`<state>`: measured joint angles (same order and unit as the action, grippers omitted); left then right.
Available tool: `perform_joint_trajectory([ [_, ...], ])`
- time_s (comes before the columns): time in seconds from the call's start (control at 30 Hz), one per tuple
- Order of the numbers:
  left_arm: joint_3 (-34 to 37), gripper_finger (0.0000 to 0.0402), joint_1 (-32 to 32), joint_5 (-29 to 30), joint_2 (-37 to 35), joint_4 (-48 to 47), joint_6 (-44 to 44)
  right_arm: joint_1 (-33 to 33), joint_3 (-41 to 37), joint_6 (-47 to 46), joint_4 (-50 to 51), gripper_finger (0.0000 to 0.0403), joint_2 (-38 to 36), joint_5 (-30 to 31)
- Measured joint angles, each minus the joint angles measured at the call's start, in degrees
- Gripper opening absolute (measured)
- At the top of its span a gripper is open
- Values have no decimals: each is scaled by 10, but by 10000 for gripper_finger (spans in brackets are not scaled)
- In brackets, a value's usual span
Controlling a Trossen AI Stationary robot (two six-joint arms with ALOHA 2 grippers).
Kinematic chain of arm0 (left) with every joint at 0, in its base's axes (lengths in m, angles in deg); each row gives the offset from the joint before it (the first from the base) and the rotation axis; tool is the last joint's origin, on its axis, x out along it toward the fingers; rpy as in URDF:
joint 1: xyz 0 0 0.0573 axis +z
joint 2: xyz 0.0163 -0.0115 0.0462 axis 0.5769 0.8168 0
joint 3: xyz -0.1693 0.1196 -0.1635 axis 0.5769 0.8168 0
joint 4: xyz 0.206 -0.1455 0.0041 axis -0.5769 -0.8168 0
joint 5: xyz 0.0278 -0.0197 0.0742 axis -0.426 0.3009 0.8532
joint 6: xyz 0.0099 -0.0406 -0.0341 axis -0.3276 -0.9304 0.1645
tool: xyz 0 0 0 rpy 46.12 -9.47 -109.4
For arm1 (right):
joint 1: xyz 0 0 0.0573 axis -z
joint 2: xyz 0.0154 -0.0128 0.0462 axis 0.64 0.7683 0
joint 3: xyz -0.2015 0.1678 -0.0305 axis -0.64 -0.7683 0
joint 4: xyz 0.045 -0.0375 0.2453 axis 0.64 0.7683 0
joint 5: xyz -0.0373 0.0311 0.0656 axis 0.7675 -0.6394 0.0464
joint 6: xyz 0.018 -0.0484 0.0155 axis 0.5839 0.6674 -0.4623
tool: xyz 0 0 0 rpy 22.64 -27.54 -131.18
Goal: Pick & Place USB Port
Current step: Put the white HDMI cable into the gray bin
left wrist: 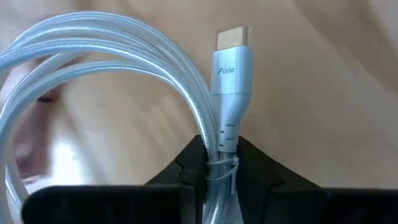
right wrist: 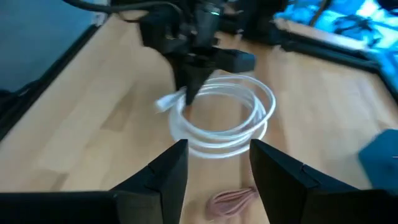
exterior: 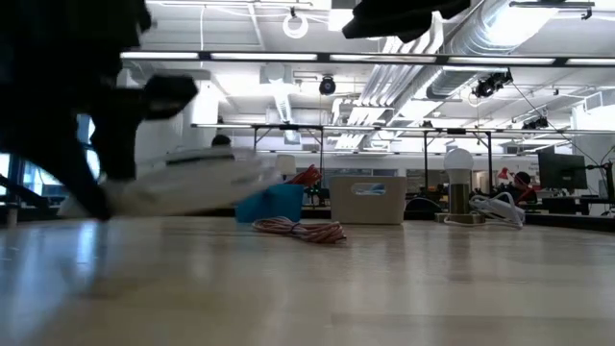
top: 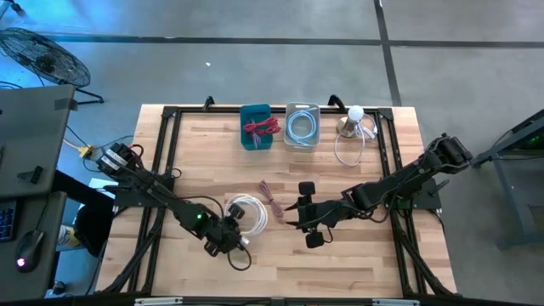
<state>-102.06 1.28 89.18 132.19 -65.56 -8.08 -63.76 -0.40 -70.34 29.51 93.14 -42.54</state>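
A white braided cable is held coiled above the wooden table near its middle. A silver plug with a gold tip ends it. My left gripper is shut on the cable just behind that plug. It also shows near the front of the table. My right gripper hovers open to the right of the coil, fingers pointing toward it, touching nothing. In the low view the white cable shows beside my dark left arm. My left gripper pinches the cable's bunched strands between its two fingers, right behind the plug, where a thin tie binds them. The fingers slant down from above. The plug sticks out past the fingertips. The coil spreads away from them toward the table's right.
A small pinkish cable lies between the coil and my right gripper. At the far edge stand a blue bin with a red cable, a clear bin with a pale cable, and a lamp with a white cord.
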Motion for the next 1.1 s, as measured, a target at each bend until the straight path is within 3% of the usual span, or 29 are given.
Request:
perform_joint_trajectory([
  [0.13,-9,54,-1,52,-41,-1,29,0,0,14,-11,153,0,35],
  [0.3,-10,54,-1,107,-120,6,70,0,0,30,-14,141,0,37],
  [0.47,-10,54,-1,129,-191,12,112,0,0,38,-29,141,0,38],
  [0.67,-11,54,2,160,-227,-16,129,0,0,51,-65,140,0,37],
  [0.87,-11,54,22,148,-229,-29,133,3,0,10,-89,152,0,38],
  [1.1,-11,54,33,127,-229,-29,143,7,0,-13,-85,207,0,82],
])
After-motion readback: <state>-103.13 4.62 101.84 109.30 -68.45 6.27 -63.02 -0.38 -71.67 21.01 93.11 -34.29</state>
